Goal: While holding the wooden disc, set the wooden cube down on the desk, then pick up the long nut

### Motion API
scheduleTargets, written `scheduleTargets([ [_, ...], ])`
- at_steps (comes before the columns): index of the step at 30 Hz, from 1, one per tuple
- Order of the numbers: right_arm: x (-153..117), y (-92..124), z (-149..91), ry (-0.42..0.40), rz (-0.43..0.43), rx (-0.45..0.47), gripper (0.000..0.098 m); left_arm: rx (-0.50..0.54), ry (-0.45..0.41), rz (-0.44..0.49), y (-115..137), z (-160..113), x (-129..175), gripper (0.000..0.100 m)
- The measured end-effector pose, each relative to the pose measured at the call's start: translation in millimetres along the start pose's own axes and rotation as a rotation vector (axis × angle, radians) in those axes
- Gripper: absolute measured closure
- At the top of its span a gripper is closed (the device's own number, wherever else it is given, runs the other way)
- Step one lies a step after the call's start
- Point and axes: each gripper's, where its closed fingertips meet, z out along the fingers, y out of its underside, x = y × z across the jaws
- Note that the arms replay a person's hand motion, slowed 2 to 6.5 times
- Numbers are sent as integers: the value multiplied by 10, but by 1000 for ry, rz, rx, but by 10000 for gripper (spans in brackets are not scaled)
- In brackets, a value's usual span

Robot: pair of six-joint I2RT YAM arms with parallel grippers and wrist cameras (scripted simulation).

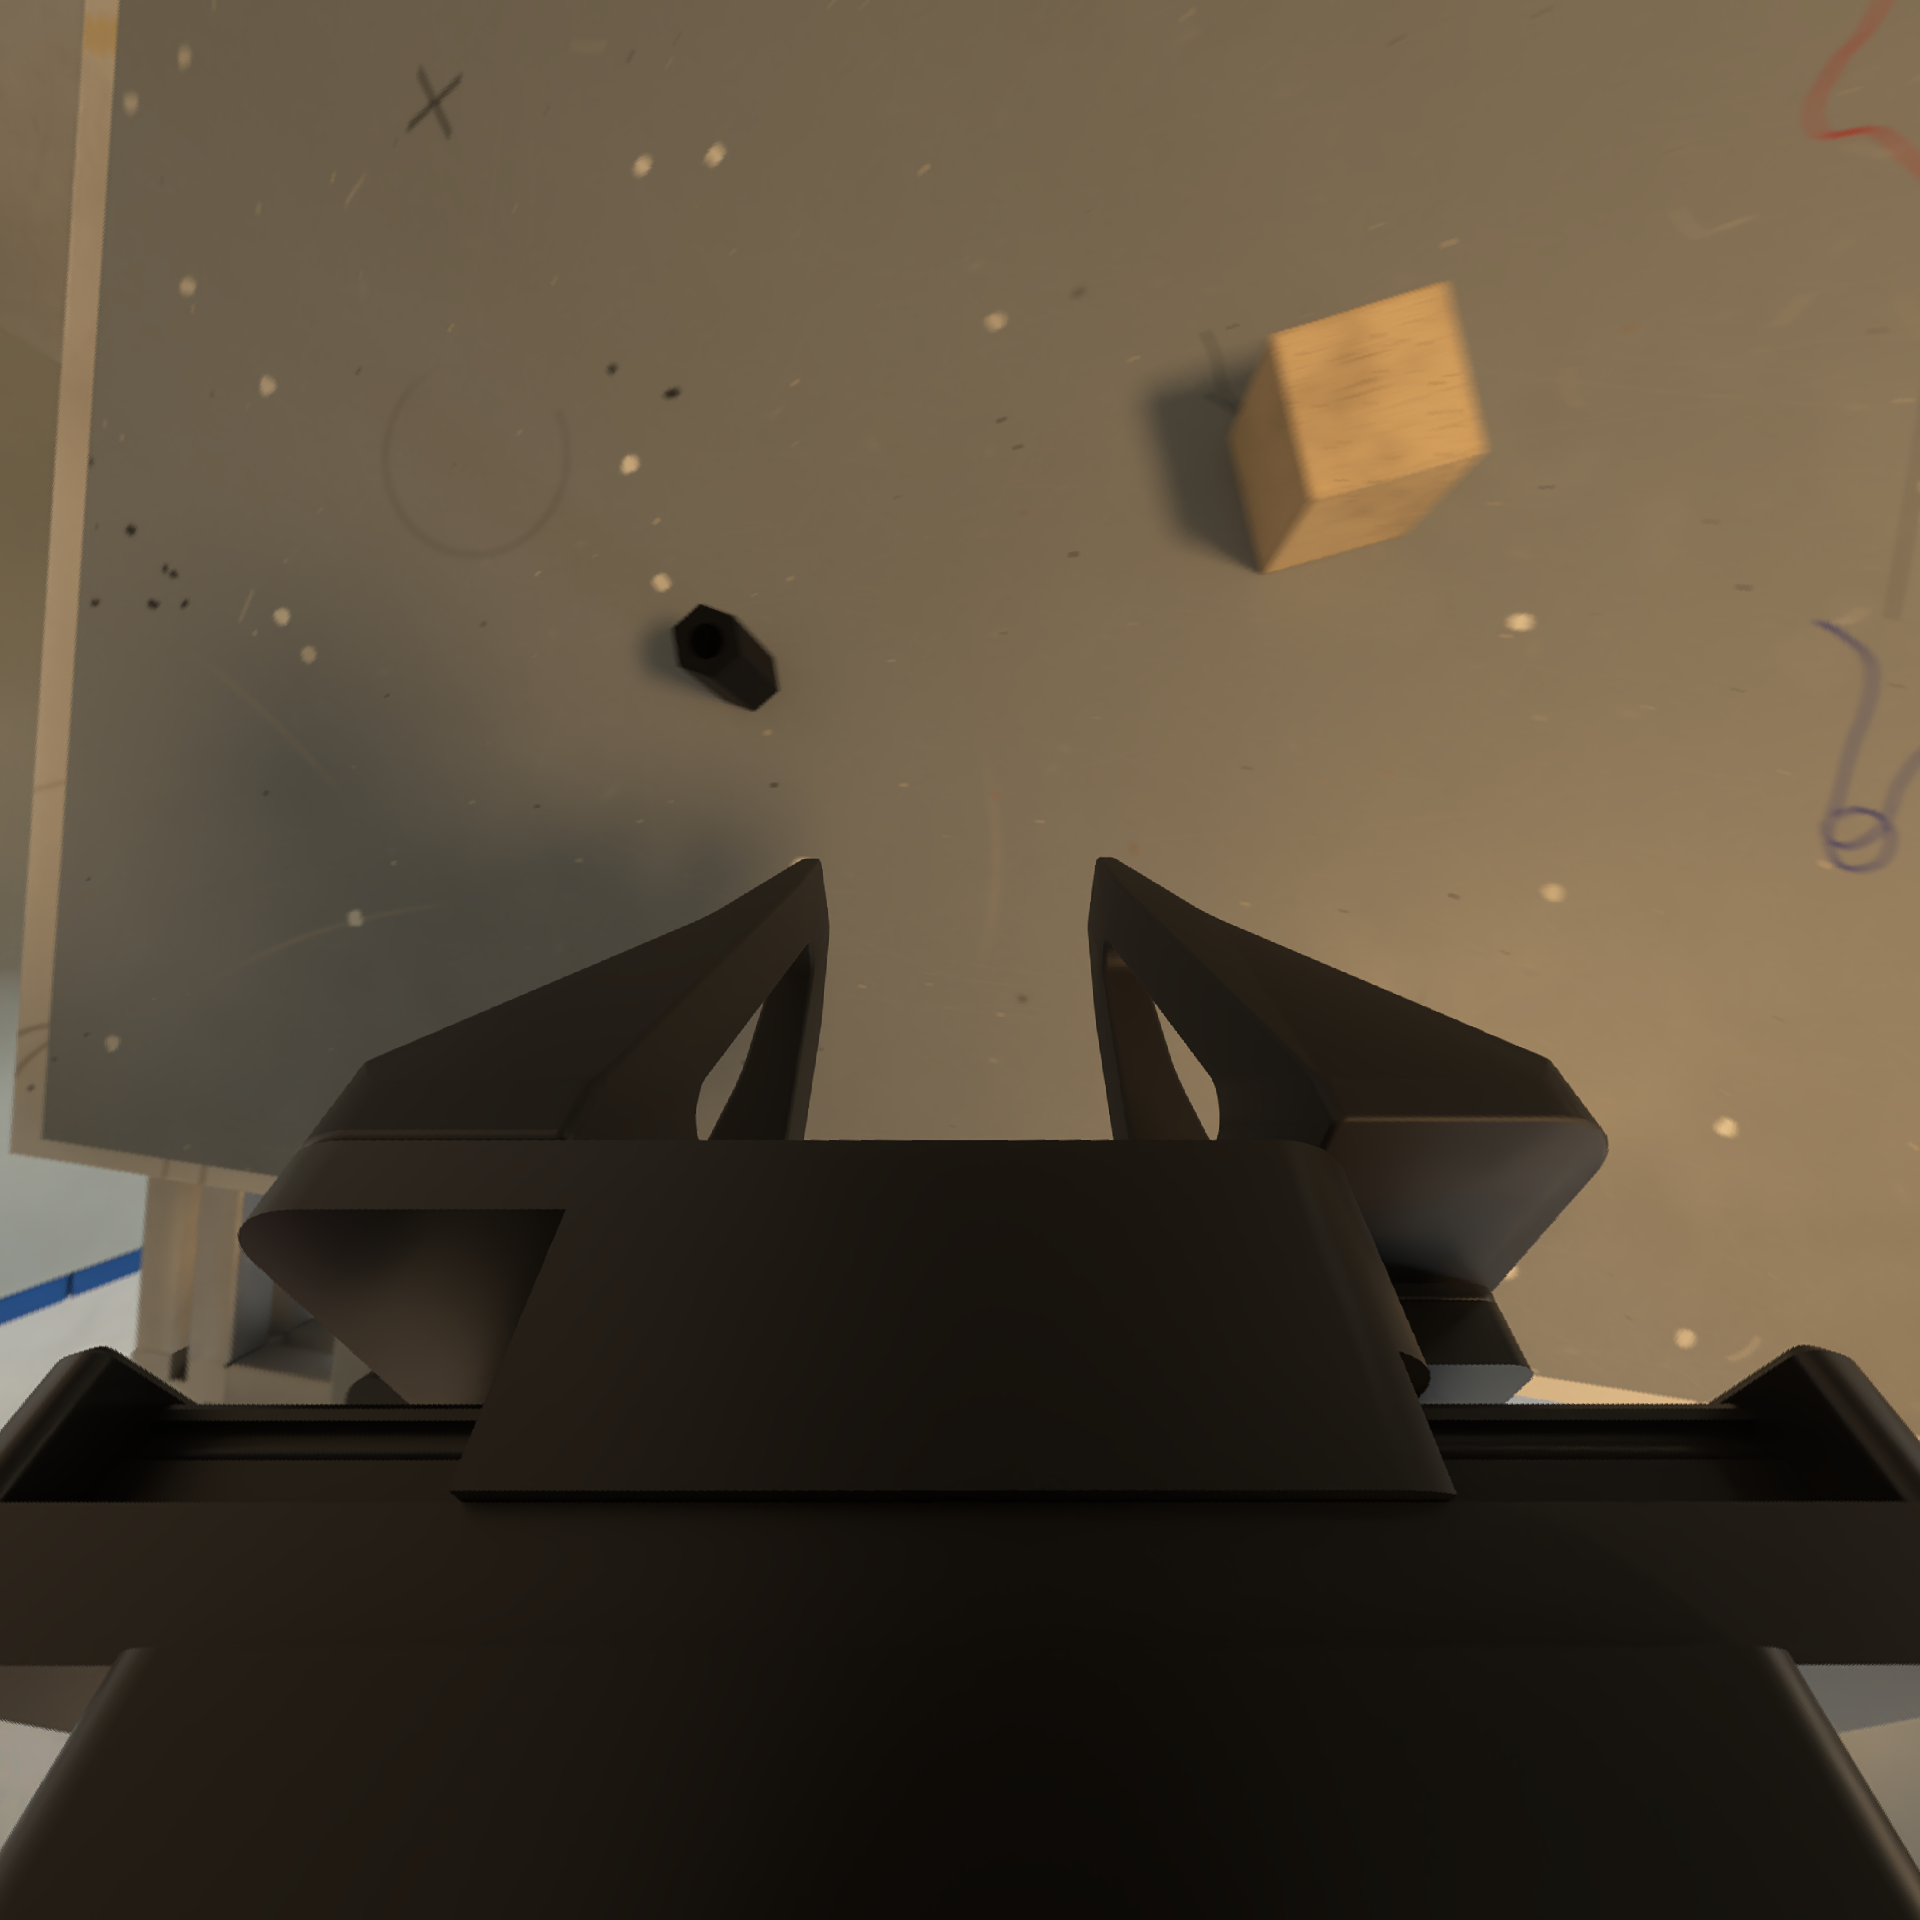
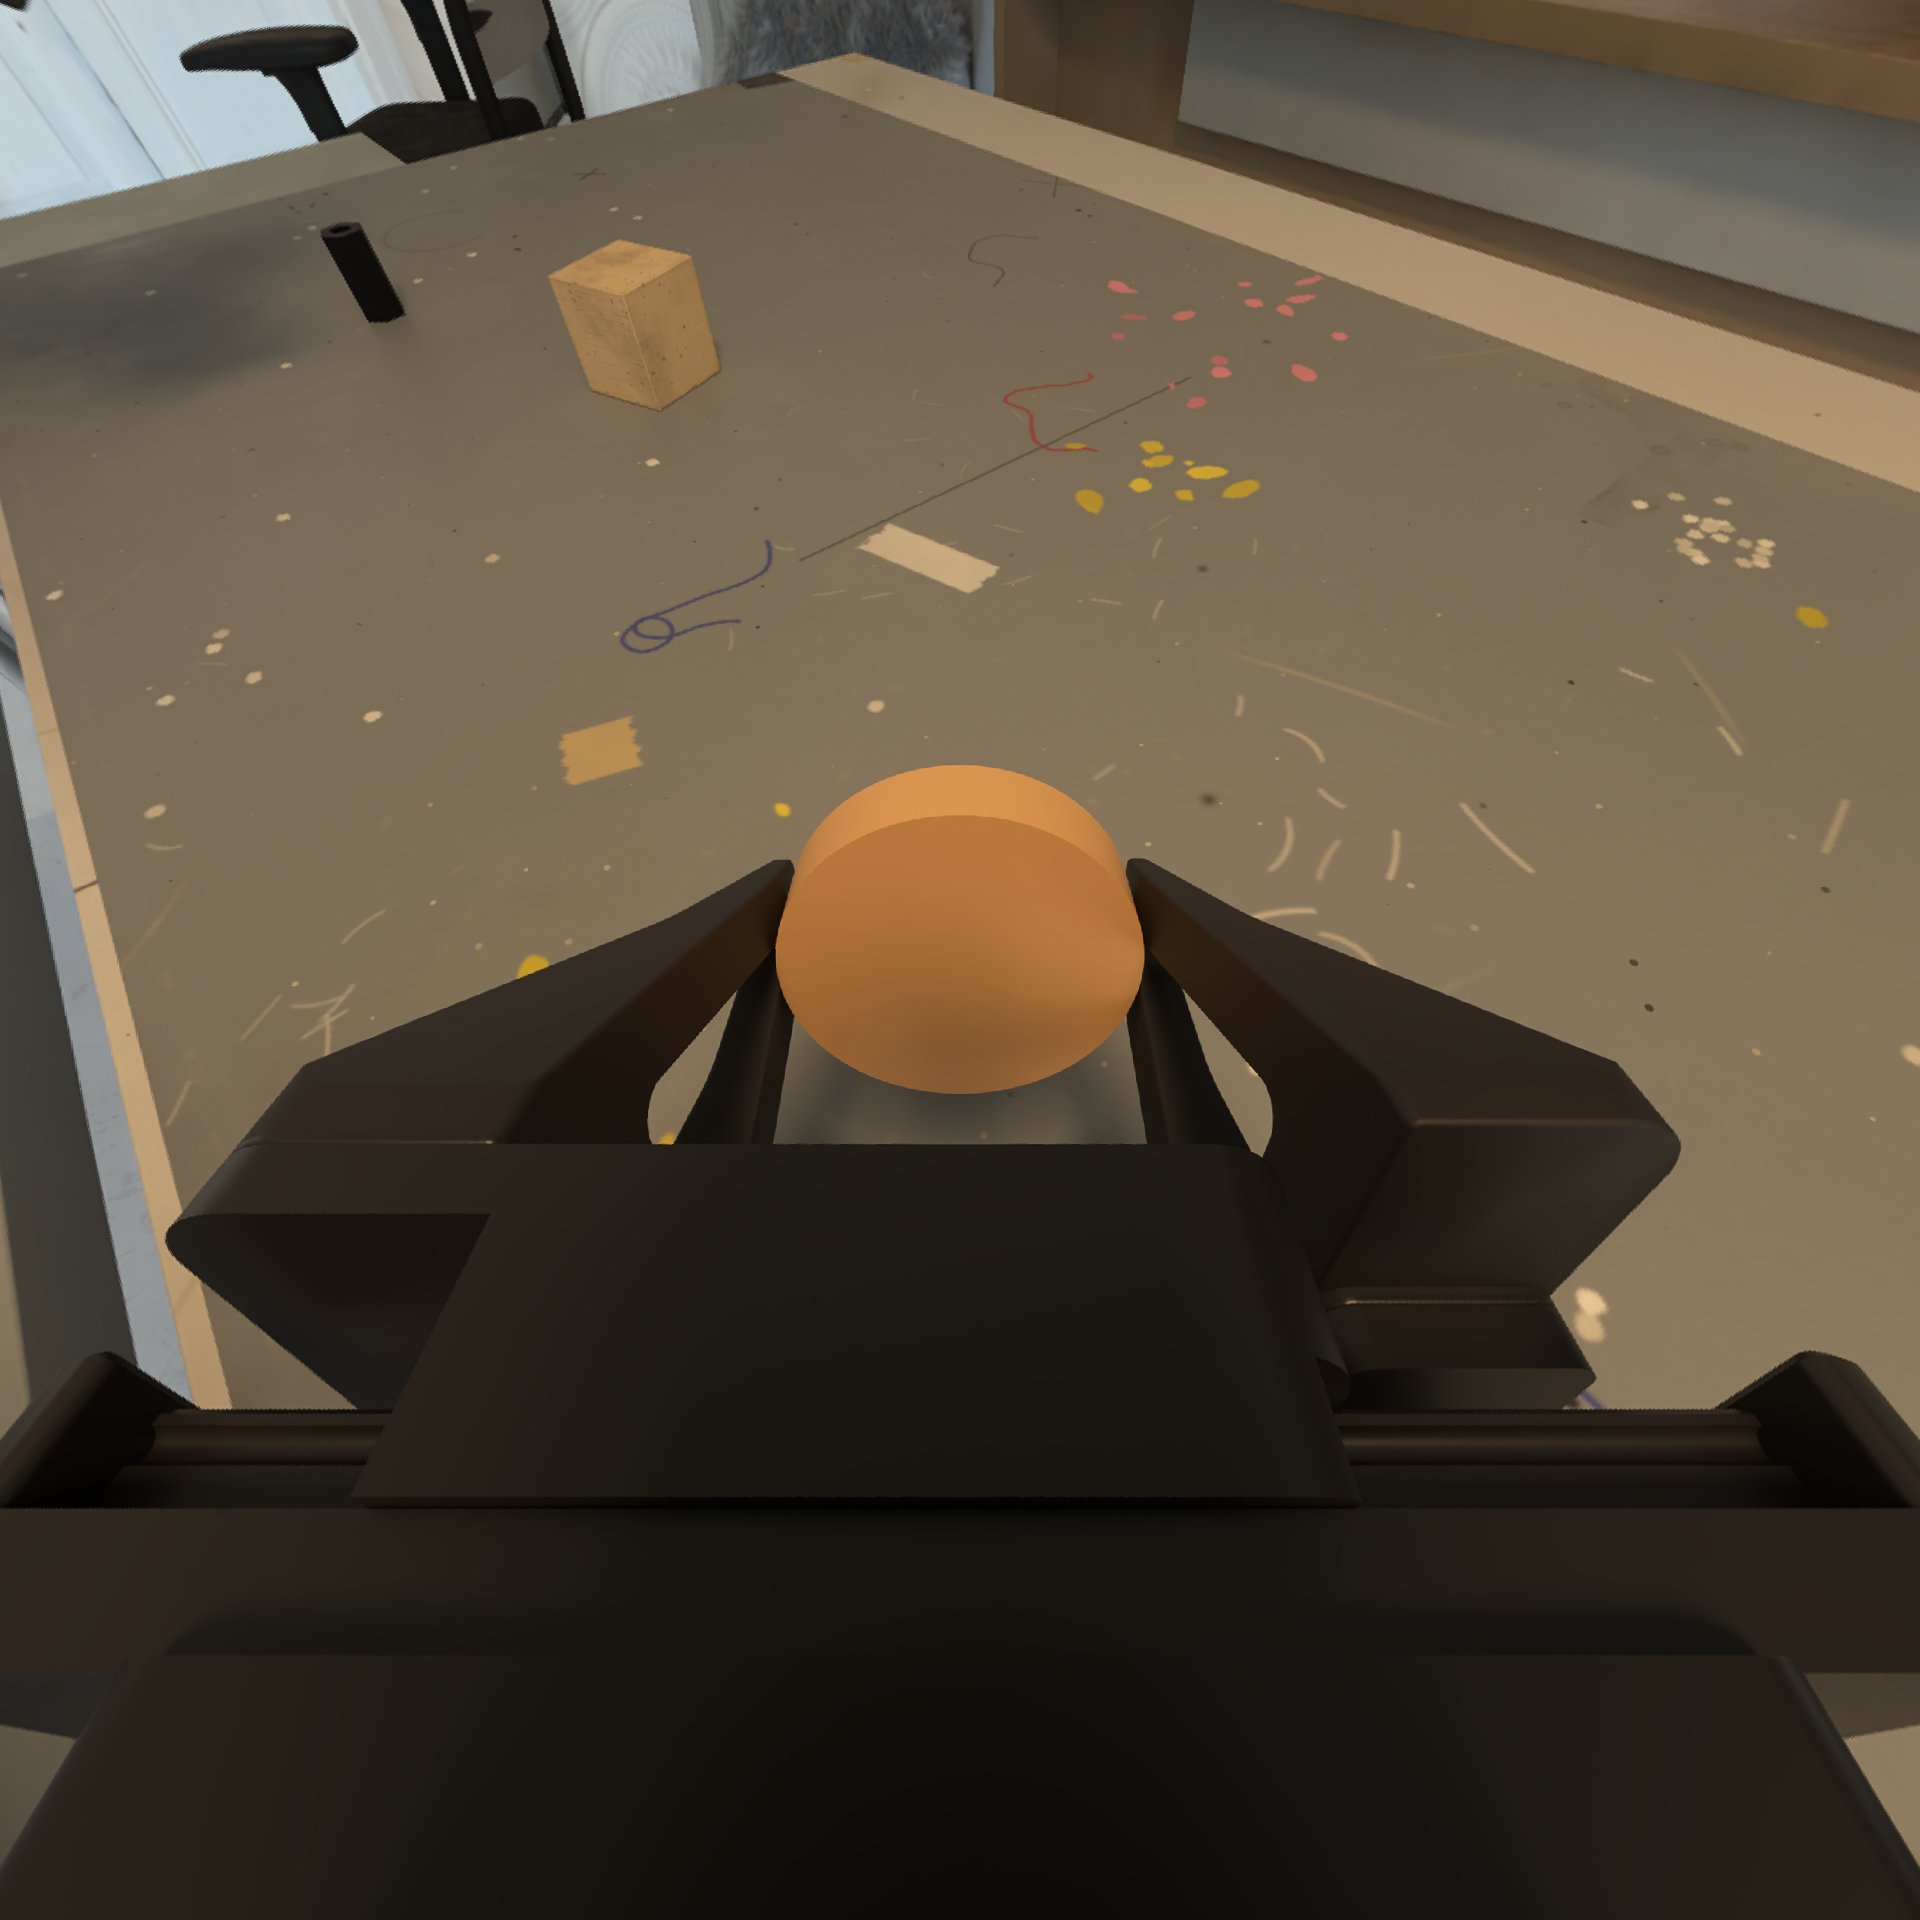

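Note:
The wooden cube (image 1: 1361, 421) stands on the grey desk (image 1: 935, 312), up and to the right of my left gripper (image 1: 958, 864). It also shows in the right wrist view (image 2: 634, 322). The long nut (image 1: 724, 657), black and hexagonal, stands upright on the desk, up and to the left of the left gripper; in the right wrist view it (image 2: 362, 272) is left of the cube. My left gripper is open and empty above the desk. My right gripper (image 2: 958, 868) is shut on the orange wooden disc (image 2: 958, 935) and holds it above the desk.
The desk's left edge (image 1: 73, 520) is near the nut. The desk top carries paint spots, scribbles and tape strips (image 2: 930, 558). An office chair (image 2: 312, 73) stands beyond the far edge.

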Motion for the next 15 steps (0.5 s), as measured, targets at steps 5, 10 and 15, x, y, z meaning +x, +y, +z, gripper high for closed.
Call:
scheduleTargets([
  [5, -10, -1, 2, -13, 18, 2, 458, -142, -7, -65, -92, 325, -347, 573],
  [10, -21, -3, 4, -24, 32, 4, 458, -283, 23, -137, -100, 662, -549, 565],
  [15, -29, -5, 2, -30, 35, 6, 458, -378, 15, -172, -59, 934, -699, 563],
])
